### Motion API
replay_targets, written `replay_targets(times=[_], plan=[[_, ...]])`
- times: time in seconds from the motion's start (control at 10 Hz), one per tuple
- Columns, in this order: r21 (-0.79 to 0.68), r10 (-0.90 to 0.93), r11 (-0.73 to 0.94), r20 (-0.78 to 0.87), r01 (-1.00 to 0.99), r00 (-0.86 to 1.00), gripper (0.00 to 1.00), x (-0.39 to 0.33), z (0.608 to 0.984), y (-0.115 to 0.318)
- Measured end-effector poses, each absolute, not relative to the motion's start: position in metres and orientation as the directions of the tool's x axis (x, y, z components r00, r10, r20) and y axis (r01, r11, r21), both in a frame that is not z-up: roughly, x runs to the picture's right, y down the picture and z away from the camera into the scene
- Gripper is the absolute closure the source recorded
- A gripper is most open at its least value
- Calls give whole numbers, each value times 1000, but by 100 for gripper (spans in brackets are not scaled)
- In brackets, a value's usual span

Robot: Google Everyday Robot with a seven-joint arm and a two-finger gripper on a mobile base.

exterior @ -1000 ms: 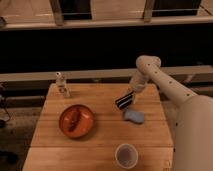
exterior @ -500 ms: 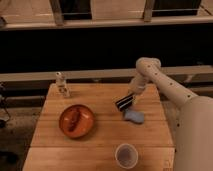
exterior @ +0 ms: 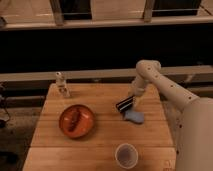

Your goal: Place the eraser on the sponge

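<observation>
Barely any travel over the last second: the arm holds much the same pose, and the eraser [exterior: 124,105] has dipped just a shade lower toward the sponge [exterior: 135,117]. To my eye that reads as the closing stretch of a set-down, the gap nearly gone.

The gripper [exterior: 129,100] sits just above and to the left of the sponge, clamped on the eraser's upper end by the look of it, since the block hangs tilted off its tip. The eraser is a dark, nearly black slab with thin pale stripes along its side, slanting down to the left. Its lower edge meets the sponge's upper left rim in this view; whether it presses on the pad or hovers a hair above, I cannot tell.

The sponge itself lies flat on the table [exterior: 100,145], pale blue and soft-edged
</observation>
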State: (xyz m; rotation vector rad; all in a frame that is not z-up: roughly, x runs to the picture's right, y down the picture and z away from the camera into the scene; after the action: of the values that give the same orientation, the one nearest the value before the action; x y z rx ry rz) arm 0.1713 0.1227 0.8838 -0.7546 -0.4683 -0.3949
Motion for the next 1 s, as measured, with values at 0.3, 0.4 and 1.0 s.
replay_targets(times=[0.3, 0.4, 1.0], plan=[[-539, -169, 675, 552, 504, 817, 100, 182, 874, 119], [-534, -167, 678, 557, 505, 814, 100, 186, 870, 120], [-516, -181, 665, 590, 540, 787, 87, 196, 846, 140]])
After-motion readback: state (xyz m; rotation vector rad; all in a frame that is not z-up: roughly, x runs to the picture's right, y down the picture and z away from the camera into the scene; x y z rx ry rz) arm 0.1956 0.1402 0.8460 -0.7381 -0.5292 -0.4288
